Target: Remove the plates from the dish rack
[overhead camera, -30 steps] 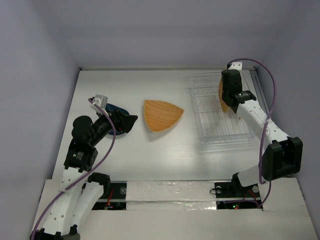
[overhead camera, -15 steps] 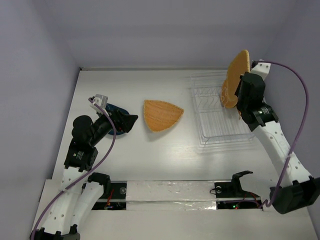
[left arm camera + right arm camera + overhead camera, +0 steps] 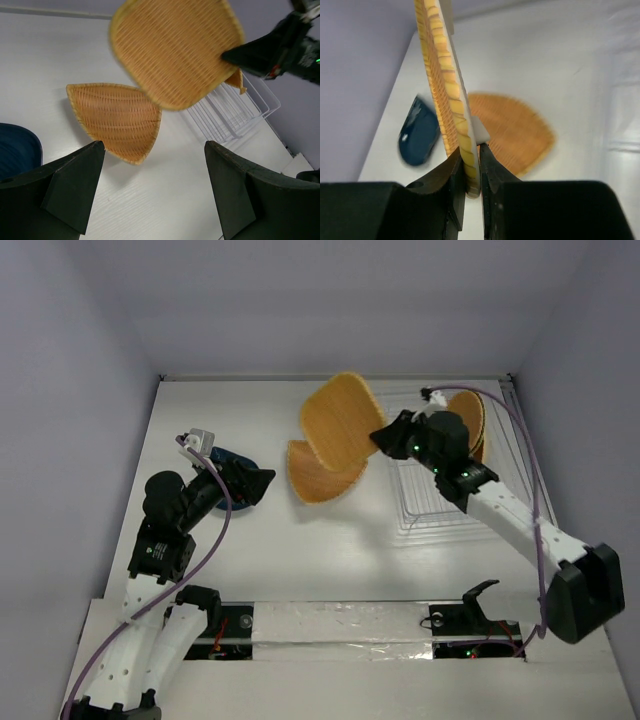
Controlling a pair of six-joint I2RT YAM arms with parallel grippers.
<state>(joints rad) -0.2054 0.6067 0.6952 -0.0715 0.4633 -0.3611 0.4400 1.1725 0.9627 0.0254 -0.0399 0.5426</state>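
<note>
Left gripper [image 3: 154,149]: parked at near left, jaws wide apart and empty, just over the dark blue plate [image 3: 232,457]; no shift over the last second

White table [image 3: 300,560], middle: triangular woven plate [image 3: 117,117] lying flat, in the same place as before

Right gripper [image 3: 470,167]: jaws clamped on the rim of a rounded-square woven plate [image 3: 338,420], held on edge. A second ago this gripper was down in the clear dish rack [image 3: 450,510]; half a second ago it had the plate lifted above the rack's far end; now it has swung left, and the plate hangs over the table middle, above the triangular one. Judgement: extraction done, only set-down left for this plate

Far right: at least two more woven plates [image 3: 472,418] still stand in the rack, partly hidden by the arm

Count:
- woven orange plates, at least 4: one on the table, one carried, at least two in the rack
- blue plate, 1, on the table
- rack, 1

Any further plates in the rack: cannot tell
</note>
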